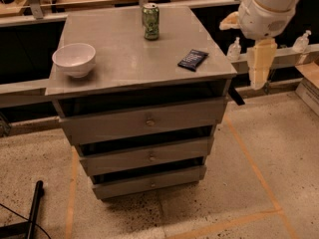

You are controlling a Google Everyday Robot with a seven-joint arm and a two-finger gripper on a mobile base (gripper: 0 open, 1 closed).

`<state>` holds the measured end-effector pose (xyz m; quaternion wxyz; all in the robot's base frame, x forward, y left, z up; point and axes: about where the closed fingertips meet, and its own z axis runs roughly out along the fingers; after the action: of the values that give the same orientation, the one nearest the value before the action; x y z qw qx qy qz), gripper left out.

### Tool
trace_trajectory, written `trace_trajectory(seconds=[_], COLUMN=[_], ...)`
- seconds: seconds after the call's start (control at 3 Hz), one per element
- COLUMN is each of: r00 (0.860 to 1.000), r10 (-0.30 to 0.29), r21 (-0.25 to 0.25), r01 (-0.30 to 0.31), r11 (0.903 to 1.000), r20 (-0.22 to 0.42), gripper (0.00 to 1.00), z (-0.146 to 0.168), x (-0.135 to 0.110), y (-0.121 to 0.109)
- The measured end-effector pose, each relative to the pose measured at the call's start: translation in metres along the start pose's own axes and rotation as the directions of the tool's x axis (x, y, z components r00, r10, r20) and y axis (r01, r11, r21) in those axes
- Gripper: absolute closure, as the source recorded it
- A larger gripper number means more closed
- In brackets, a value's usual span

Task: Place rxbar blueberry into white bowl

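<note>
The rxbar blueberry (193, 59), a flat dark navy wrapper with white lettering, lies near the right front corner of the grey cabinet top (124, 59). The white bowl (74, 59) stands upright near the left edge of the same top, a good way left of the bar. My gripper (259, 64) hangs from the white arm (266, 9) at the right, beyond the cabinet's right edge and to the right of the bar. It is empty and touches nothing.
A green drink can (150, 21) stands upright at the back middle of the top. The cabinet has three drawers (144, 121) in front. Small bottles (234, 49) stand on a ledge at the right. A black pole (35, 208) lies on the floor at lower left.
</note>
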<state>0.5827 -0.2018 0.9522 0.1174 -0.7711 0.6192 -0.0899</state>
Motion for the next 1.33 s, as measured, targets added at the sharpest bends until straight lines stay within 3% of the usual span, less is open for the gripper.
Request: trace_trajectory(seconds=[0.33,0.67,1.0,1.33], r00=[0.989,0.987,0.987,0.975], r10=[-0.118,-0.128,-0.152,-0.218], r21=[0.032,0.064,0.068,0.085], r01=[0.116,0.122,0.148,0.221], r11=[0.9928,0.9905,0.9866,0.9716], r20=[0.085,0.099,0.056,-0.037], gripper=[0.00,0.00,0.00,0.00], z=[0.031,0.034,0.036,0.041], x=[-0.017,-0.017,-0.015,-0.004], y=[-0.053,-0.068,-0.071,-0.094])
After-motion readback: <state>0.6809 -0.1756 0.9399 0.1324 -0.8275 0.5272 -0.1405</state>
